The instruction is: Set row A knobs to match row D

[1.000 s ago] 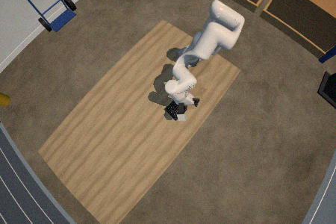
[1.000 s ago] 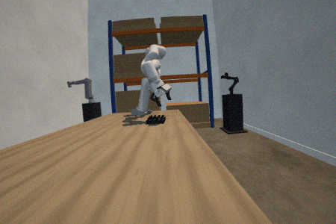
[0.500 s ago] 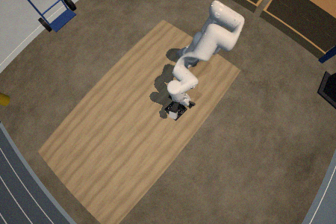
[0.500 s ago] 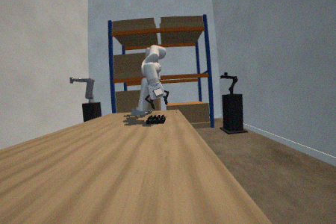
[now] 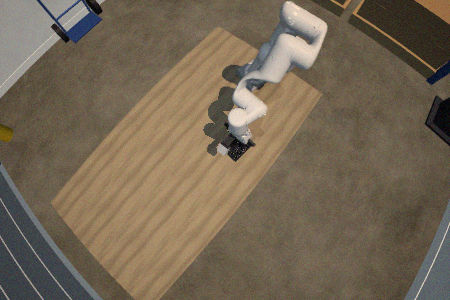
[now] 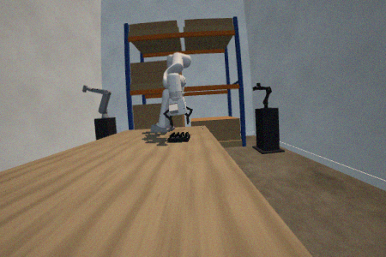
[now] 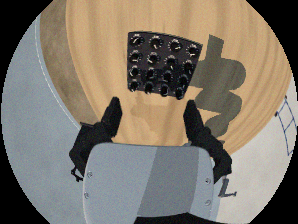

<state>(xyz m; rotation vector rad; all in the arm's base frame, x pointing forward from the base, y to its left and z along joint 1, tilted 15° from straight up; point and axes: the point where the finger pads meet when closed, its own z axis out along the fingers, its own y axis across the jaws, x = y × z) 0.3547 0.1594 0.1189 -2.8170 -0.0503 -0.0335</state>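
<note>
Knob box (image 5: 239,150) (image 6: 179,140) (image 7: 159,67) inside table (image 5: 150,162) (image 6: 141,190) (image 7: 240,30) edges, wide-open end effector (image 5: 241,141) (image 6: 180,122) (image 7: 153,105) above, apart from it

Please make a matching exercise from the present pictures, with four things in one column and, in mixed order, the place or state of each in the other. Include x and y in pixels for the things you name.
Things:
1. knob box (image 5: 236,151) (image 6: 178,140) (image 7: 161,65)
2. hand (image 6: 178,122) (image 7: 153,105)
3. hand truck (image 5: 84,27)
4. shelf rack (image 6: 127,79)

Places and states:
A. blue, on the floor near the pale wall in the top view
B. black, standing on the wooden table
C. blue posts and orange beams, behind the arm in the exterior view
D. open, with nothing between its fingers

Right pairs: 1-B; 2-D; 3-A; 4-C
</note>
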